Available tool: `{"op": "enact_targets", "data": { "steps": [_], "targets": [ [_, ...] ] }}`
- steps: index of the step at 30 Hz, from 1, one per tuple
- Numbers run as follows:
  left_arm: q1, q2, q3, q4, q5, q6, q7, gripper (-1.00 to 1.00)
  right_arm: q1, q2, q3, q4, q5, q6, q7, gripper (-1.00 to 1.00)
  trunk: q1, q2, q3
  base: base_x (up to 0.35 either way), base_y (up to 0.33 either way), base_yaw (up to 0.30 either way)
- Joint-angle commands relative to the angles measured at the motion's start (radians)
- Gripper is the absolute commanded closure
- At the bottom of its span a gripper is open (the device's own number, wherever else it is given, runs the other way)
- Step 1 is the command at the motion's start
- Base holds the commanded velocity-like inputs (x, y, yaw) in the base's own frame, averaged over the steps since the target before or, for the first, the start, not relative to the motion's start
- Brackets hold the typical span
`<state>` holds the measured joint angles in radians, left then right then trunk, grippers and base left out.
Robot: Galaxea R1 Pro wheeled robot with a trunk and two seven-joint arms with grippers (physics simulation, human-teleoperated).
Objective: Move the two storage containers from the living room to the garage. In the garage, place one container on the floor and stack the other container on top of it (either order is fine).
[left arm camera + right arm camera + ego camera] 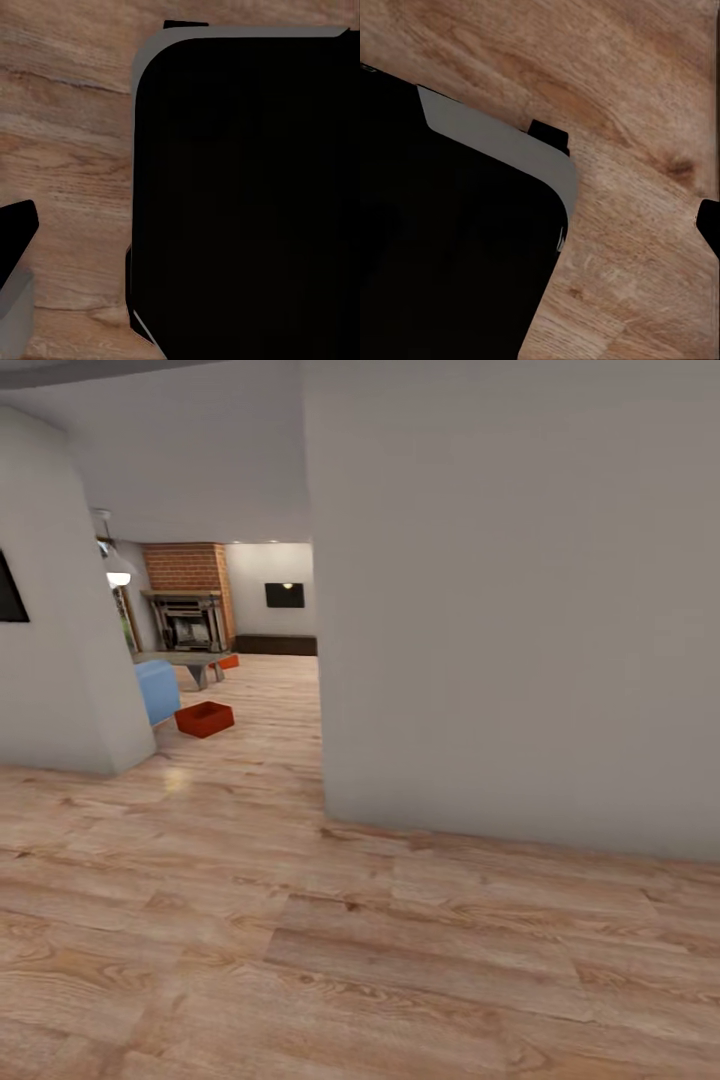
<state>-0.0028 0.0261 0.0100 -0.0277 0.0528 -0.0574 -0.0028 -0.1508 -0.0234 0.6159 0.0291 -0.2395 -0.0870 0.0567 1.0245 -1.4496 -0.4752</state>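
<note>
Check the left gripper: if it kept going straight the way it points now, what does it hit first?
Most likely the wood-plank floor: the left wrist view looks along the fingers onto planks, beside the robot's dark base. Nothing else shows between. Depth to the floor is unclear, and the base edge sits close alongside.

One orange-red container (205, 719) lies open on wood floor; another (229, 661), seemingly identical, farther off.

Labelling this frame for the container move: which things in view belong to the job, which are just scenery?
Job:
- near storage container, on the wood floor beside the sofa
- far storage container, by the grey low table

Scenery:
- blue sofa
- brick fireplace
- white wall
- hanging lamp
</note>
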Motion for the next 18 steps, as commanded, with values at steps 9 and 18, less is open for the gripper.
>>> {"op": "enact_targets", "data": {
  "steps": [9,18],
  "targets": [
    [0.0,0.0,0.001,0.0,0.005,-0.002,0.0,-1.0,-0.001,-0.001,0.007,0.003,-0.011,-0.007,0.008,-1.0,0.001,0.0,-0.001,0.321,0.0,0.255],
    [0.0,0.0,0.001,0.0,0.005,-0.002,0.0,-1.0,-0.001,-0.002,0.007,0.003,-0.012,-0.007,0.008,-1.0,0.001,0.0,-0.001,0.321,0.0,0.192]
  ]
}}
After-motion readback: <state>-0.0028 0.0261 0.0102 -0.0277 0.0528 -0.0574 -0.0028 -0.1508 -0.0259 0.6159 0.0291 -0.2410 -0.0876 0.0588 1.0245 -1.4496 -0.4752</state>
